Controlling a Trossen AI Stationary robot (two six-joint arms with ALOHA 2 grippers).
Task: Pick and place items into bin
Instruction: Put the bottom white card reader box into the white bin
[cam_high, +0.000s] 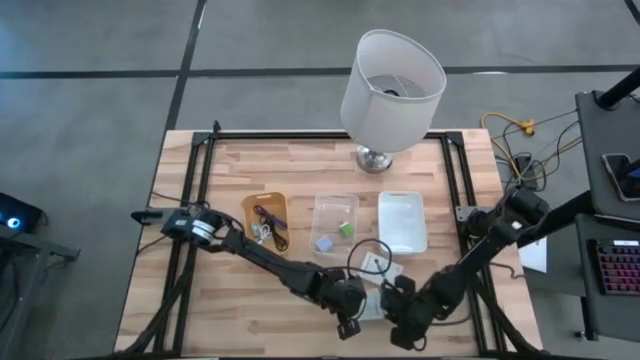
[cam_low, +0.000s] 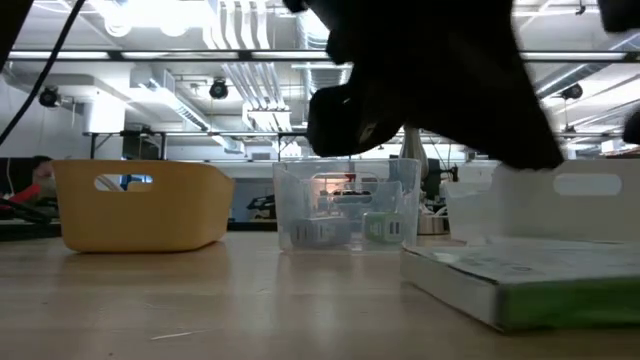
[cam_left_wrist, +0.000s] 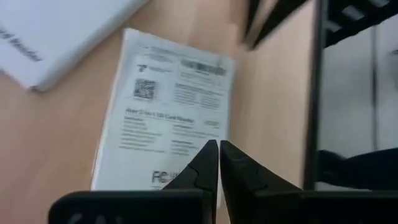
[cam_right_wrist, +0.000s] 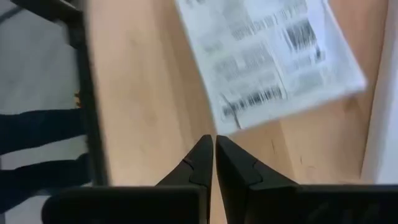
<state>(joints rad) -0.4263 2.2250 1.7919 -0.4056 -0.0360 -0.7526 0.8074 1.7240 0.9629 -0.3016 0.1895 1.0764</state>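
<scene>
A white printed packet (cam_high: 372, 298) lies flat near the table's near edge, between my two grippers. A second packet (cam_high: 377, 263) lies just beyond it, beside a thin black cable loop (cam_high: 362, 250). My left gripper (cam_high: 350, 325) is shut, and in its wrist view the fingertips (cam_left_wrist: 217, 149) stand over the packet (cam_left_wrist: 168, 106). My right gripper (cam_high: 403, 325) is shut too, its tips (cam_right_wrist: 214, 146) over bare wood just off the packet's corner (cam_right_wrist: 273, 56). In the low view the packet (cam_low: 520, 280) lies on the table with the dark arms above it.
Three bins stand in a row mid-table. The yellow bin (cam_high: 265, 215) holds coiled cables, the clear bin (cam_high: 335, 222) holds a green and a pale-blue block, and the third is a white bin (cam_high: 402, 220). The big white lamp (cam_high: 390, 90) stands at the far edge.
</scene>
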